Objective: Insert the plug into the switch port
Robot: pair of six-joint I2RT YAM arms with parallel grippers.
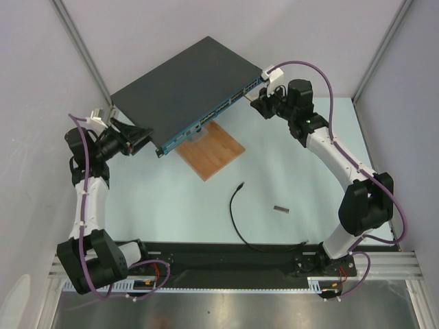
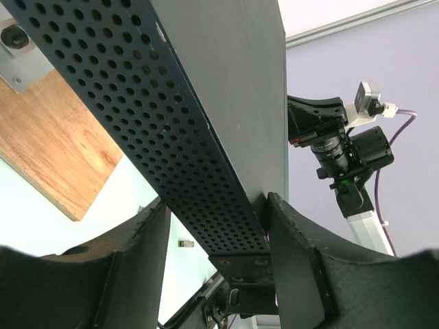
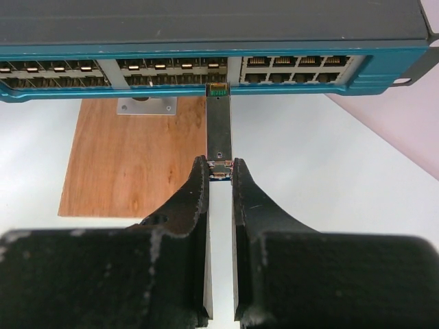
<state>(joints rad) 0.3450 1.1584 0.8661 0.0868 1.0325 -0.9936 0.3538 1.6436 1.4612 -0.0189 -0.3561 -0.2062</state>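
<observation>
The plug (image 1: 240,185) is a short grey metal piece in my right gripper; a thin black cable (image 1: 235,219) lies loose on the table, in neither gripper. The switch (image 1: 185,82) is a wide dark-grey box with a teal front strip of ports (image 3: 295,68). My left gripper (image 1: 137,135) is clamped across the box's left end (image 2: 206,171), one finger on the top face, the other at the bottom edge. My right gripper (image 3: 219,164) is shut on the near end of the plug. The plug's far end sits at a port (image 3: 218,89) in the row.
A brown wooden board (image 1: 216,151) lies under the switch's front, with a metal bracket (image 3: 146,105) on it. A second short grey metal piece (image 1: 280,208) lies on the table right of the cable. Grey walls close in on both sides.
</observation>
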